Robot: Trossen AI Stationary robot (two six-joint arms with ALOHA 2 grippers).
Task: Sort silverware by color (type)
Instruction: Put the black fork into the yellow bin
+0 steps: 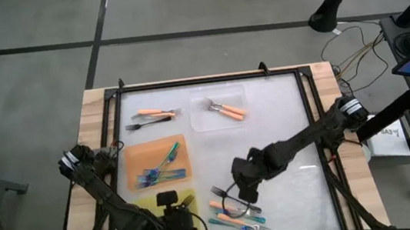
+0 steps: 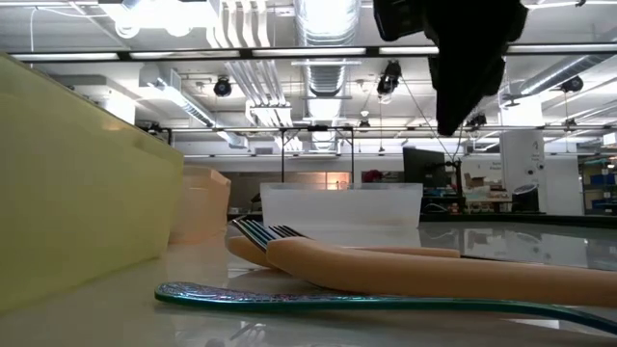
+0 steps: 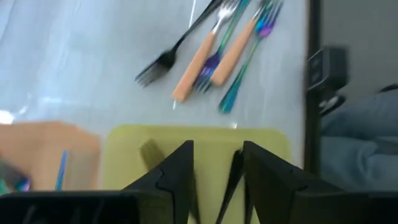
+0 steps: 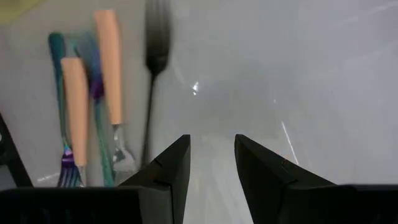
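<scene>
Several forks with orange, teal and black handles lie in a loose pile (image 1: 235,208) near the table's front edge; they also show in the right wrist view (image 4: 87,106) and the left wrist view (image 3: 211,56). My right gripper (image 1: 244,186) hovers open and empty just beyond the pile, beside a black fork (image 4: 152,81). My left gripper (image 1: 175,205) is open well above the yellow bin (image 3: 124,162). A thin dark fork (image 3: 233,180) shows by its fingers. Teal forks (image 1: 160,166) lie in the orange bin (image 1: 136,158). Orange forks (image 1: 226,110) lie in the clear tray (image 1: 200,123). In view, the thin dark fork (image 3: 233,180) shows between my left gripper's open fingers, close beside one finger, against the yellow mat. I cannot tell whether the finger touches it.
Two orange-handled forks and a black one (image 1: 150,118) lie on the table at the far left, outside the tray. Black frame rails (image 1: 314,118) run round the work area. Bare table surface lies between the tray and the front pile, right of the bins.
</scene>
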